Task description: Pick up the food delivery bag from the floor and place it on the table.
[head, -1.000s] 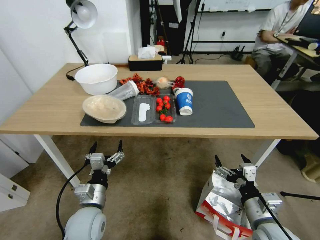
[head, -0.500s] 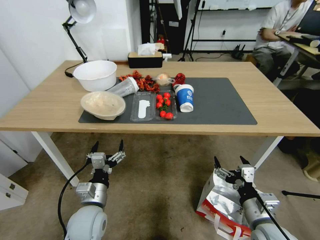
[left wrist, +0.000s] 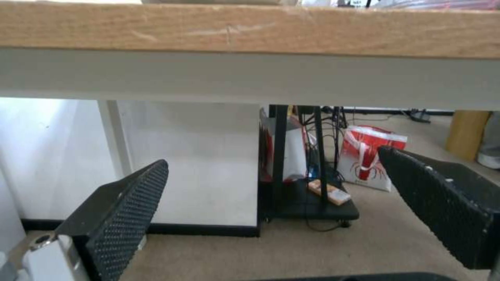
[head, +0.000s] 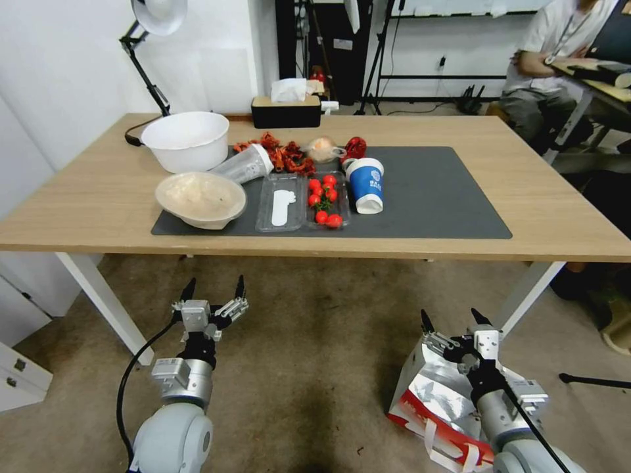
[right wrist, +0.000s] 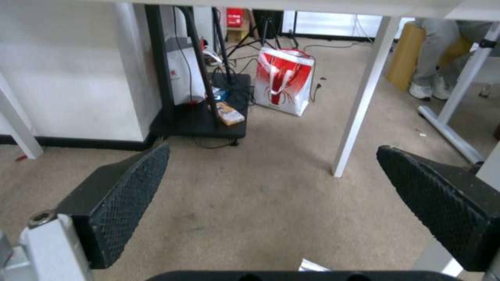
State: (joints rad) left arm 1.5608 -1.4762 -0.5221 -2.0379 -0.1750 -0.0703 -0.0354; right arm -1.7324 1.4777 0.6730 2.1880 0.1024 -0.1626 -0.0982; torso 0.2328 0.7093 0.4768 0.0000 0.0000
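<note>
Food delivery bag [head: 437, 401], on the floor [head: 309, 368] near the worktop's [head: 79, 210] front right leg: its right side is hidden behind the right arm, its lower corner cut off by the picture's bottom edge. Worktop: the front right corner runs past the head view's right edge; in the left wrist view its top surface is hidden. Desk lamp [head: 158, 13], at the worktop's back left corner: shade cropped at the top edge.

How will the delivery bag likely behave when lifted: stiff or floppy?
Probably fairly stiff: the bag stands open and boxy on the carpet, its foil lining creased. Its loose straps may swing. Likely light, though its contents are hidden.
</note>
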